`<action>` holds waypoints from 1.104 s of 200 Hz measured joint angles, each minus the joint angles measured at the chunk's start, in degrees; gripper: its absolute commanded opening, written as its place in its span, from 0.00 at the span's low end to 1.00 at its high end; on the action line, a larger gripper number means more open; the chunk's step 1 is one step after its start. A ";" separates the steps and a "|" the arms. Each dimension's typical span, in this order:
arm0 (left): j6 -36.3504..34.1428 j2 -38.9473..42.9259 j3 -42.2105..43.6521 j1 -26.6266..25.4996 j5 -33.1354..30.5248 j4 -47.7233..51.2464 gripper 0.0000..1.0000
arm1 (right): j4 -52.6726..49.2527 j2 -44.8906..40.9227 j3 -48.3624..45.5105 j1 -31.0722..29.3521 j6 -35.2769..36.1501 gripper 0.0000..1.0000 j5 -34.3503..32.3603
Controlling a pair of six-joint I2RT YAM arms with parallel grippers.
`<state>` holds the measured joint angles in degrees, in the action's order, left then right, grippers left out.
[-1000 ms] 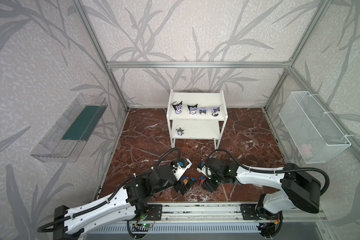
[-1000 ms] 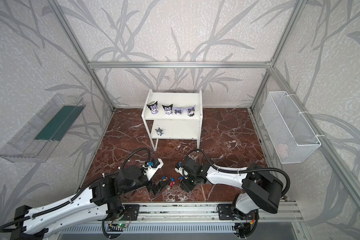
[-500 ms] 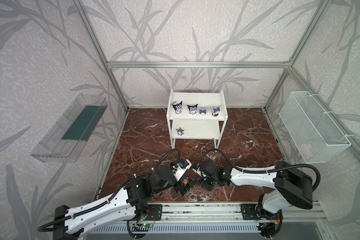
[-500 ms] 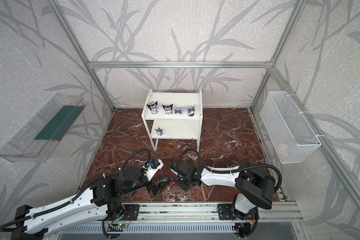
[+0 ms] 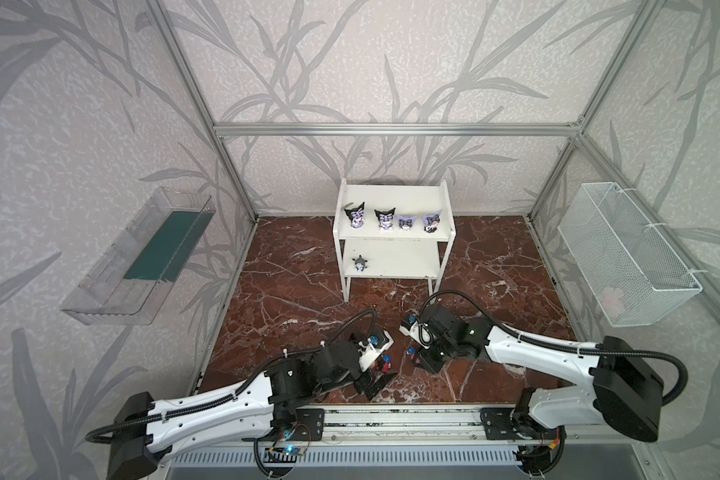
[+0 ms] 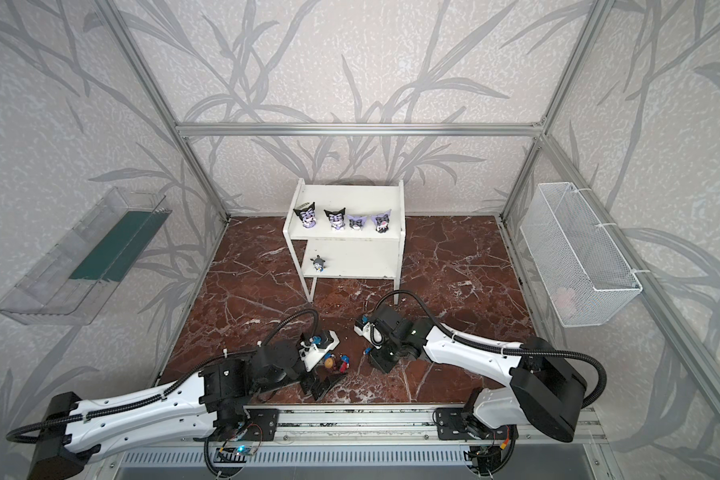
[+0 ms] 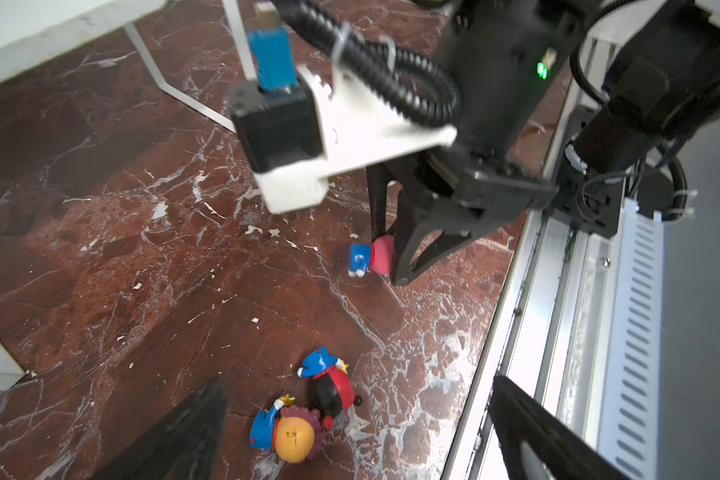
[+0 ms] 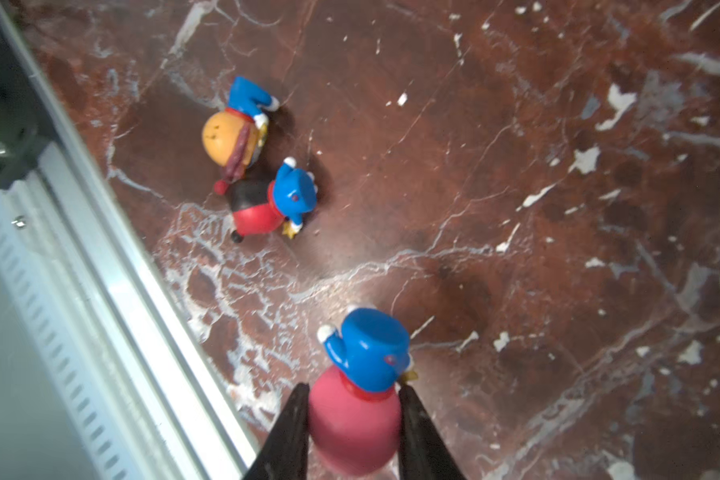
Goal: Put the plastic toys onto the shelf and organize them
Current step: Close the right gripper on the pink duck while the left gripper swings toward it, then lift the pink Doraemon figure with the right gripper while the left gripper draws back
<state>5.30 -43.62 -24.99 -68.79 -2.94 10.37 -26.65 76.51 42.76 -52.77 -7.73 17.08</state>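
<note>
My right gripper (image 8: 352, 415) is shut on the pink head of a small blue-bodied toy (image 8: 350, 419), low over the marble floor; it also shows in a top view (image 5: 411, 352). An orange-headed toy (image 7: 294, 438) and a black-red one (image 7: 333, 390) lie side by side on the floor between the wide-open fingers of my left gripper (image 7: 358, 436). On the top tier of the white shelf (image 5: 391, 195) stand several pointed-ear toys in a row (image 5: 385, 218). A small grey toy (image 5: 359, 263) stands on the lower tier.
A clear plastic tray (image 5: 142, 257) hangs on the left wall and a white wire basket (image 5: 624, 253) on the right wall. The metal front rail (image 5: 391, 415) runs close to both grippers. The two grippers stand near each other at the front.
My right gripper's jaws have closed on the pink-headed toy. The left gripper has come lower; the two toys under it have not moved.
</note>
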 measured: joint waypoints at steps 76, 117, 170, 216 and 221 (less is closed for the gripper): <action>-17.66 -4.63 6.08 -10.84 -4.17 -11.76 0.99 | -15.78 -3.50 4.44 2.10 1.20 0.23 18.53; -24.85 -6.82 6.69 -14.08 -4.50 -18.80 0.89 | -18.40 -1.31 5.44 3.39 2.62 0.22 27.21; -29.03 -12.04 6.60 -14.67 -2.91 -24.50 0.52 | -18.62 1.40 6.25 3.45 3.34 0.21 32.35; -29.55 -15.39 6.60 -14.78 -2.21 -27.85 0.53 | -19.32 1.40 6.25 3.43 3.41 0.20 33.16; -29.55 -15.56 6.60 -14.78 -2.12 -28.06 0.54 | -19.45 1.40 6.25 3.43 3.45 0.20 33.16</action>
<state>-24.25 -59.18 -18.39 -83.57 -5.06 -17.69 -46.11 77.91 49.01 -49.34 -4.27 50.24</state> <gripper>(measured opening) 0.523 0.320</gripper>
